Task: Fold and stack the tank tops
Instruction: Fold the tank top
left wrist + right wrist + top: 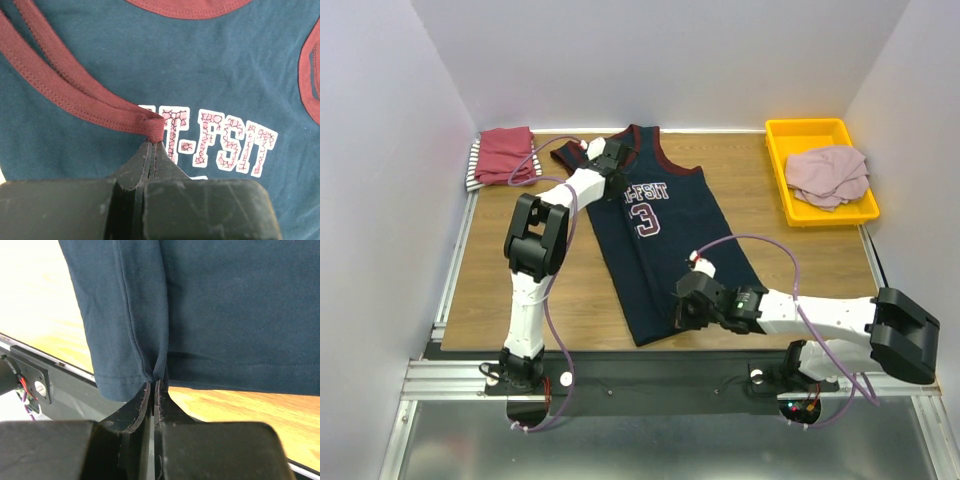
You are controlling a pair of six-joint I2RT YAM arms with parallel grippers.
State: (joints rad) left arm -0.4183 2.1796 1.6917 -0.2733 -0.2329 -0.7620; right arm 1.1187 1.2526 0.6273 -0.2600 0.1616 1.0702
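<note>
The navy jersey (660, 230) with maroon trim and a white-outlined maroon 3 lies spread along the table's middle. My left gripper (610, 160) is over its upper left part, near the neck. In the left wrist view that gripper (151, 142) is shut on a bunched maroon strap (75, 95), above the jersey's lettering (225, 135). My right gripper (685, 305) sits at the jersey's near hem. In the right wrist view its jaws (154, 384) stand almost together, pinching a fold of the hem (130, 375). A dark-red top (505, 153) lies folded on a striped one (473, 170) at the back left.
A yellow tray (800, 132) at the back right holds a crumpled dusty-pink top (828, 175). White walls close in the table on three sides. A metal rail (650, 375) runs along the near edge, just in front of the hem. Purple cables loop over both arms.
</note>
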